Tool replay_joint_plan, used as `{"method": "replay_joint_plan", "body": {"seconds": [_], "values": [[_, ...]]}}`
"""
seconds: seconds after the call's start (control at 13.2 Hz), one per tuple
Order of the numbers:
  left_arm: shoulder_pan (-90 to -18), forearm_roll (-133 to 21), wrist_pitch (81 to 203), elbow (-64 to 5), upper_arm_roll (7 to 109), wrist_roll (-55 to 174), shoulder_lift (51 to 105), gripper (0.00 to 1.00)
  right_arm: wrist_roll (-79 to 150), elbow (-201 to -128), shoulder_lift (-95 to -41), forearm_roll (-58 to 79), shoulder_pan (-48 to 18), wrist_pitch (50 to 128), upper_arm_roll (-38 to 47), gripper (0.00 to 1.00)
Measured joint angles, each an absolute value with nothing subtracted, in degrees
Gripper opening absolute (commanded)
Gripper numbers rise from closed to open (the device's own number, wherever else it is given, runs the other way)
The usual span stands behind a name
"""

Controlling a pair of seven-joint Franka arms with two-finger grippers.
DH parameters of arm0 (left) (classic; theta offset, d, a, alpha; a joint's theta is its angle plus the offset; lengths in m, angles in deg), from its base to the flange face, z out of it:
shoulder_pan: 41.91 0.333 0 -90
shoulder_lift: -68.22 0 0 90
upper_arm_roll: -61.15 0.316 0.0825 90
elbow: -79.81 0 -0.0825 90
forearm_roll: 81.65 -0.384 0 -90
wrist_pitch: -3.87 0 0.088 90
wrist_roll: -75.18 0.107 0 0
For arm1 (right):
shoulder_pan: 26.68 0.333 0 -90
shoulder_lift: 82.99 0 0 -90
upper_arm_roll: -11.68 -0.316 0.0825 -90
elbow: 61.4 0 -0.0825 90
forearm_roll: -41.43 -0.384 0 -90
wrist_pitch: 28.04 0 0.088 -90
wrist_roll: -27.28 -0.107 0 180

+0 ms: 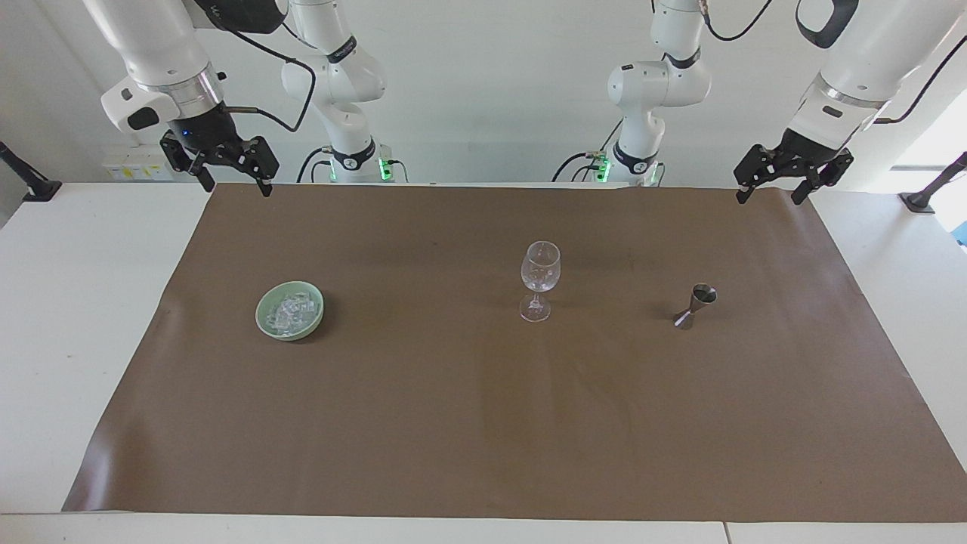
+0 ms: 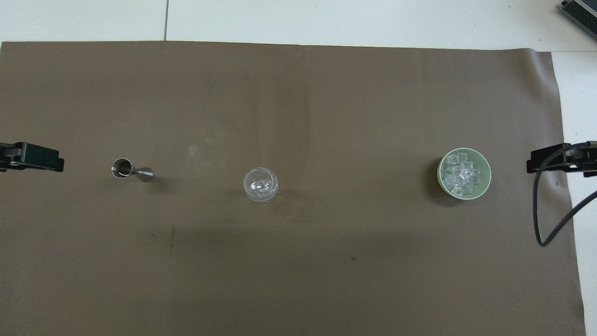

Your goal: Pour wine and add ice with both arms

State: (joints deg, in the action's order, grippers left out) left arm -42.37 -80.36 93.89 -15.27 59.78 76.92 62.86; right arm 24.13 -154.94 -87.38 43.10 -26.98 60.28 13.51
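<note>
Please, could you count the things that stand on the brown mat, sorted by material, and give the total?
Glass: 1, wine glass
Metal: 1, jigger
Ceramic-looking green: 1, bowl holding ice
Total: 3, ice cubes not counted singly

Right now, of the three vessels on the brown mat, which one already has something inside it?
The pale green bowl, toward the right arm's end, holding clear ice cubes. The clear stemmed wine glass and small metal jigger look empty.

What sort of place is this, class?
Probably a robotics lab staged as a drinks station: two white arms fixed at a table, a brown mat, and a wine glass beside ice.
</note>
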Motion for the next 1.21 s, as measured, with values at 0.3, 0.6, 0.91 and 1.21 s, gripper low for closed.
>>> {"method": "replay_joint_plan", "body": {"seconds": [0.3, 0.6, 0.91, 1.21], "values": [[-42.38, -80.33, 93.87, -15.33, 59.63, 76.93, 62.81, 1.00, 24.13, -154.94, -87.38, 43.10, -26.98, 60.28, 13.51, 1.00], [-42.38, -80.32, 93.83, -15.52, 59.27, 76.89, 62.72, 1.00, 24.13, -154.94, -87.38, 43.10, -26.98, 60.28, 13.51, 1.00], [-42.37, -80.32, 94.31, -20.55, 59.42, 76.87, 60.51, 1.00, 24.13, -154.94, -87.38, 43.10, -26.98, 60.28, 13.51, 1.00], [-42.36, -80.31, 96.73, -25.46, 59.51, 76.81, 57.90, 1.00, 24.13, -154.94, -87.38, 43.10, -26.98, 60.28, 13.51, 1.00]]}}
